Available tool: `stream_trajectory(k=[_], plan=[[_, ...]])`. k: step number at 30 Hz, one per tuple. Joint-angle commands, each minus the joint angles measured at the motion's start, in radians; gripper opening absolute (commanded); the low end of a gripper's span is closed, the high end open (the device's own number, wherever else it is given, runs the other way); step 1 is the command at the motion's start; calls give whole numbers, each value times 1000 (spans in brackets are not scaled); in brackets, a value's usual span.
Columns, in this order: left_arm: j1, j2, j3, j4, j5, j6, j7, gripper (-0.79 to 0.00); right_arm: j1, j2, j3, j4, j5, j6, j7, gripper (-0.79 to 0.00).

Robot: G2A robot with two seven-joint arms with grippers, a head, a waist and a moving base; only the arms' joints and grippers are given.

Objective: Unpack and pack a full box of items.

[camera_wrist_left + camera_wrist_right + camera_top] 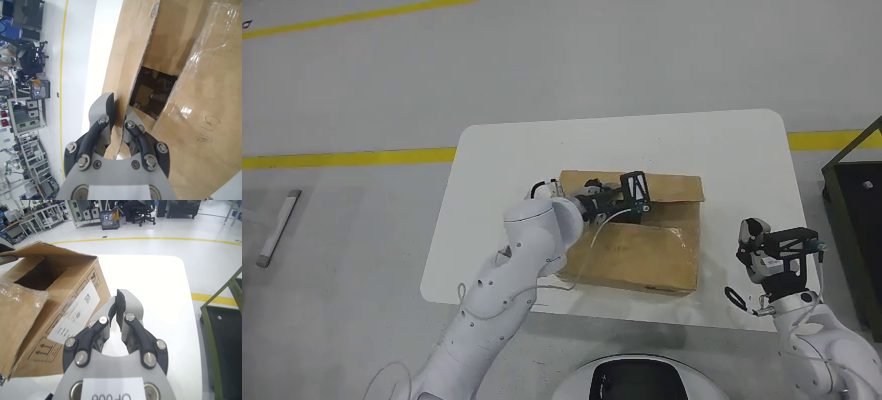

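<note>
Box (642, 255) on table (502, 160), about mid-width, closer to the near edge than the far edge. Near flap (637, 250) lies over most of the box top. Far flap (672, 186) stands along the box's far side. Gap between the two flaps; items (155, 94) lie inside the box below it.

Left gripper (120, 108) at the far flap, one finger on each side of the board, both touching it.

Right gripper (118, 302) over the table's near right corner, right of the box and apart from it, fingertips touching each other.

Cart (852, 230) on the floor beyond the right edge. Bar (277, 228) on the floor well beyond the left edge.
</note>
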Motion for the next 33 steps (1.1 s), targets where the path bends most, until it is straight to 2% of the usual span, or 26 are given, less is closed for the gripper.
stream_trajectory(k=[1, 4, 6, 11, 15, 20, 24, 28, 33], plan=[[13, 3, -13, -31, -18, -14, -28, -785, 0, 0, 0, 1, -1, 0, 0, -782], [33, 7, -34, -72, -67, -22, -65, -785, 0, 0, 0, 1, -4, 0, 0, -785], [38, 8, -42, -87, -82, -23, -86, 0, -1, 0, 0, 1, -4, 0, 0, -785], [-2, 8, -34, -68, -21, -7, -89, 0, 0, 0, 1, -4, -8, -2, 2, -785], [-66, 1, -17, -22, 41, 38, -22, 0, 0, 0, 5, -6, -8, 1, 3, -785], [-163, -12, 46, 98, 196, 85, 73, 0, -1, 0, 7, -9, -3, 0, 1, -785], [-215, -29, 80, 234, 259, 210, 161, 0, -7, 0, 10, -11, 3, 3, -2, -785], [-236, -51, 102, 337, 228, 284, 181, 0, -15, -1, 20, -11, 9, 5, -8, -785], [-246, -66, 120, 393, 230, 308, 175, 0, -22, -1, 28, -7, 17, 5, -11, -785]])
